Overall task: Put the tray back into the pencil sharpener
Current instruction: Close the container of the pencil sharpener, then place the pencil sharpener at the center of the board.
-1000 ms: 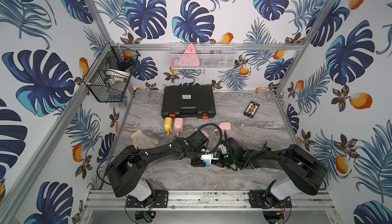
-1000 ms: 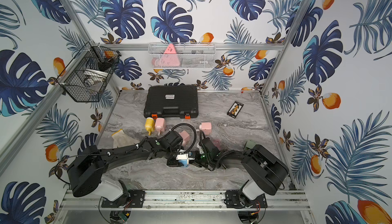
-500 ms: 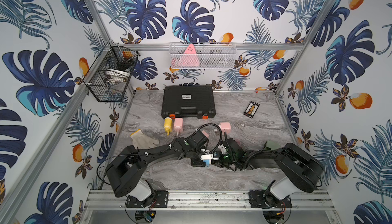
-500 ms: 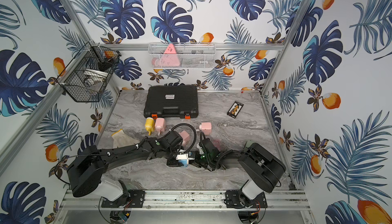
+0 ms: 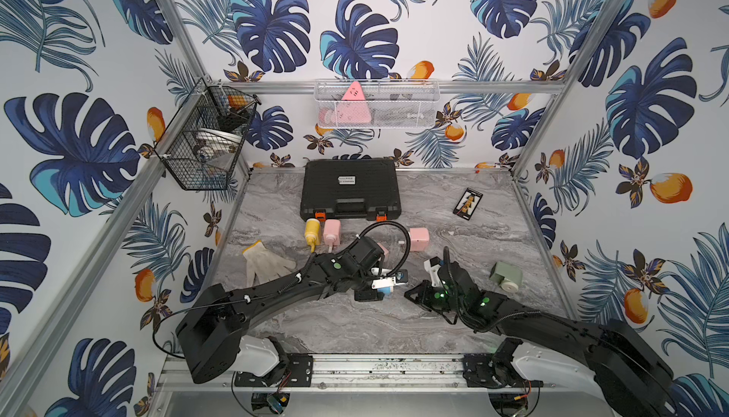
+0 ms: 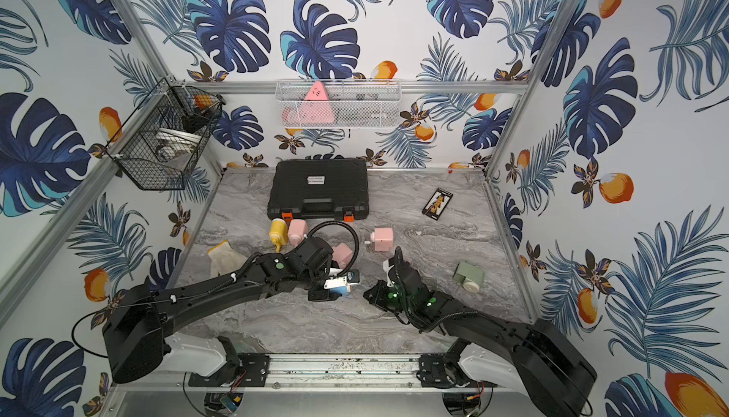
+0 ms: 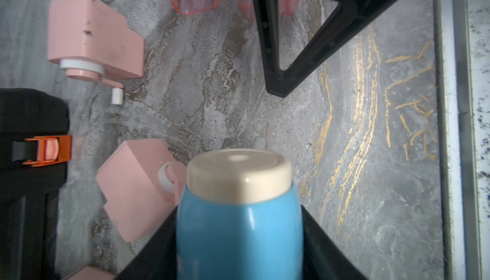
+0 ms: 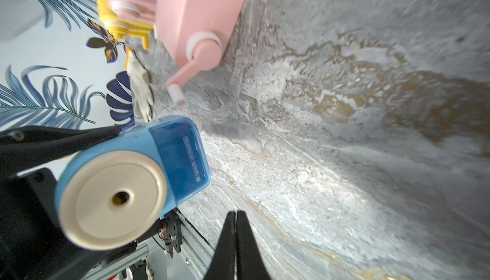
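The right gripper point(image 8: 236, 213) was pinched shut on nothing, just beside the blue pencil sharpener point(image 8: 92, 186). Its translucent blue tray point(image 8: 180, 156) already looked seated in the body, which the left gripper point(image 5: 374, 283) clamped. Insertion seemed finished; next would be a flushness check, or setting it down.

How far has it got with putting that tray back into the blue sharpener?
Nearly done. The see-through blue tray looks seated in the blue sharpener. The left claw grips the sharpener; the right claw is shut, empty and clear of it. Left, probably: just letting go.
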Tool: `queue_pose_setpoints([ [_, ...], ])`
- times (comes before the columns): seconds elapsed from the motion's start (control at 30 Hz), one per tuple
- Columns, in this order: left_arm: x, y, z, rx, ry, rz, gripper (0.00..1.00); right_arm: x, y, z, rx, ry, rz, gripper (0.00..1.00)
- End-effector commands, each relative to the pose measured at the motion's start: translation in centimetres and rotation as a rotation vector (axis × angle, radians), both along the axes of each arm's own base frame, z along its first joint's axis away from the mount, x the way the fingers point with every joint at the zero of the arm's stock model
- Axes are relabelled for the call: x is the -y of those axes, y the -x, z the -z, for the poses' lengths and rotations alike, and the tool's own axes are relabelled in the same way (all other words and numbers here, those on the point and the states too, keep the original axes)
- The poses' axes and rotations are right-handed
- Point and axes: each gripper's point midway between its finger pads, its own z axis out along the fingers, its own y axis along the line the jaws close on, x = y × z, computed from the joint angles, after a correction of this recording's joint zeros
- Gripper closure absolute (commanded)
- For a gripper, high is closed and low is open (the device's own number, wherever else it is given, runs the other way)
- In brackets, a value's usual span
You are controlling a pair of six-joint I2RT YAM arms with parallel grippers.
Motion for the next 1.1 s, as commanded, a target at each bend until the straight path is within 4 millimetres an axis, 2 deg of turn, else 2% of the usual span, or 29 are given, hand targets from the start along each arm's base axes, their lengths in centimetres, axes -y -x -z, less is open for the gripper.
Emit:
queue_pose_setpoints([
  [0.0, 0.2, -1.2, -2.4, 0.026, 0.065, -0.1, 0.73, 2.7, -0.7, -0.2, 0.086, 0.105, 0.071, 0.9],
  [0.13, 0.2, -2.7, -4.8, 0.044, 0.103, -0.224, 0.92, 3.7, -1.2, -2.2, 0.177, 0.103, 0.105, 0.87],
  [0.23, 0.3, -3.7, -6.5, 0.057, 0.137, -0.289, 1.0, 3.8, -1.4, -2.6, 0.196, 0.103, 0.11, 0.87],
  [0.43, -0.2, -5.9, -9.6, 0.089, 0.23, -0.434, 1.0, 3.6, -1.3, -2.5, 0.184, 0.097, 0.102, 0.87],
  [0.63, -3.5, -10.0, -11.6, 0.094, 0.293, -0.748, 1.0, 3.9, -1.4, -2.6, 0.198, 0.098, 0.117, 0.87],
  [0.77, -5.7, -12.0, -11.9, 0.028, 0.313, -0.934, 1.0, 4.0, -1.4, -2.4, 0.192, 0.116, 0.113, 0.87],
  [1.07, -8.8, -14.7, -9.6, -0.165, 0.258, -1.205, 1.0, 4.0, -1.3, -2.2, 0.182, 0.127, 0.102, 0.86],
])
